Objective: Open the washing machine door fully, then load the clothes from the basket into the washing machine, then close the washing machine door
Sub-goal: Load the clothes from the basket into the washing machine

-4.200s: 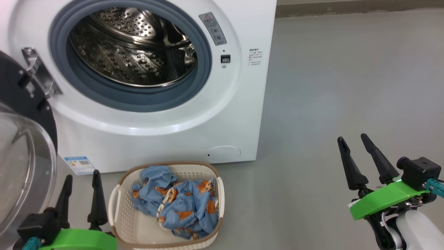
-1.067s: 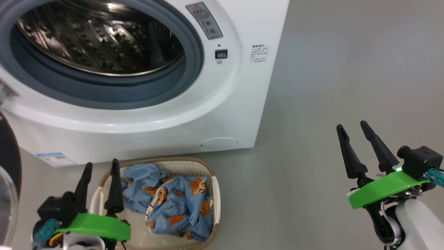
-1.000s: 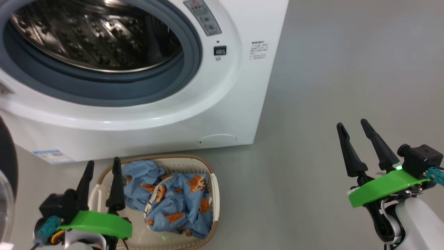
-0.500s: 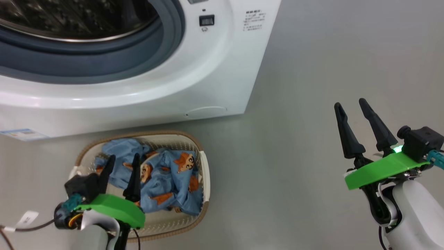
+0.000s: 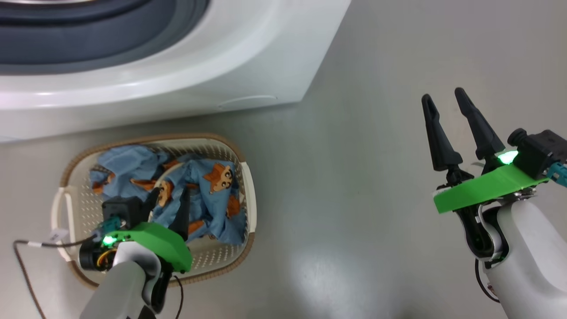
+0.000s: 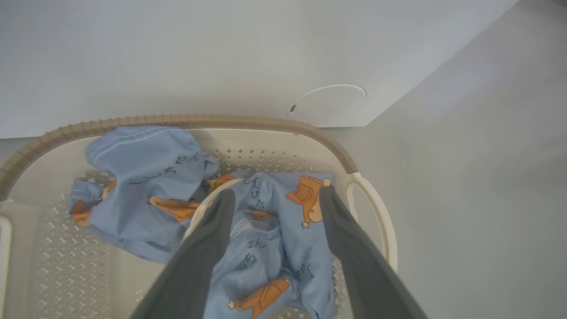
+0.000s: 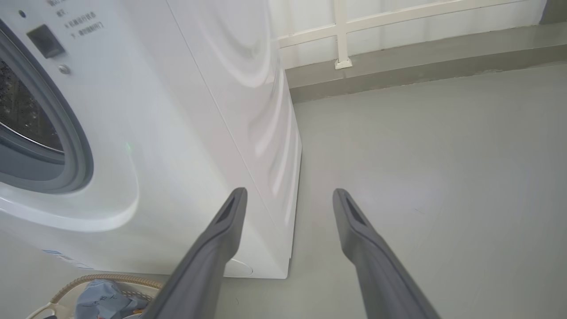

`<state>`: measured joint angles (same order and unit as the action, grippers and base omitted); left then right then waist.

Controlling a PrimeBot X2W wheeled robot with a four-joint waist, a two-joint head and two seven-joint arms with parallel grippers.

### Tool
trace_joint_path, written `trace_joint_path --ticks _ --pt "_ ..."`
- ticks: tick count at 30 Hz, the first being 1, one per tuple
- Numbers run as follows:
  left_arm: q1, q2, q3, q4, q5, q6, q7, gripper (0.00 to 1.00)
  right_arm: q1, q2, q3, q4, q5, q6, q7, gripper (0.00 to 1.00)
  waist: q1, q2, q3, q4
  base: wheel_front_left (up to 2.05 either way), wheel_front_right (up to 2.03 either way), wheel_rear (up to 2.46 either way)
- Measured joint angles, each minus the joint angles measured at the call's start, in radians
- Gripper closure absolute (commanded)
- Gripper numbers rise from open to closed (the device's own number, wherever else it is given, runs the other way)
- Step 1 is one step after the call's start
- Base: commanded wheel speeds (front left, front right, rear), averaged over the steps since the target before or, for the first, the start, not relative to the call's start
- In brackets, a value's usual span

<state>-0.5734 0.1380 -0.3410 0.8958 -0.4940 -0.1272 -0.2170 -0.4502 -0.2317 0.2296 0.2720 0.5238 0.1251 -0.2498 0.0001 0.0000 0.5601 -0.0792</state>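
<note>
The cream basket [image 5: 248, 177] with a brown rim sits on the floor in front of the white washing machine [image 5: 230, 57]. Light-blue clothes [image 5: 212, 177] with orange figures lie crumpled inside it. My left gripper [image 5: 170, 197] hangs open over the basket, pointing down at the clothes. In the left wrist view its fingers [image 6: 277, 193] stand either side of a fold of the clothes [image 6: 146, 164], inside the basket [image 6: 177, 120]. My right gripper [image 5: 443, 95] is open and holds nothing, well to the right over bare floor. The washing machine door is out of view.
The machine's grey gasket [image 5: 88, 44] rings its open mouth. In the right wrist view my right gripper [image 7: 289, 193] points past the machine's corner [image 7: 283, 177] toward a low wall ledge [image 7: 398, 75]. A thin cable [image 5: 22, 266] trails from my left wrist.
The head camera has tipped down, so the machine has slid up the picture. My left gripper has moved right and down over the basket to above the clothes. The right gripper has stayed open but moved down.
</note>
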Motion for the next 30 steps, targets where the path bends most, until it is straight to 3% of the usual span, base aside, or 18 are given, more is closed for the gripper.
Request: trace_joint_path --ticks 13,30 --pt "-0.147 0.014 -0.156 0.151 -0.116 -0.001 0.068 0.00 -0.076 0.020 0.005 -0.018 -0.018 0.000 -0.004 0.00 -0.0001 0.0000 0.149 -0.040 0.00 0.00 0.00" --pt "-0.325 0.064 -0.243 0.342 -0.177 -0.001 0.160 0.00 -0.147 0.039 0.015 -0.045 -0.024 0.000 -0.004 0.00 -0.0001 0.0000 0.304 -0.104 0.00 0.00 0.00"
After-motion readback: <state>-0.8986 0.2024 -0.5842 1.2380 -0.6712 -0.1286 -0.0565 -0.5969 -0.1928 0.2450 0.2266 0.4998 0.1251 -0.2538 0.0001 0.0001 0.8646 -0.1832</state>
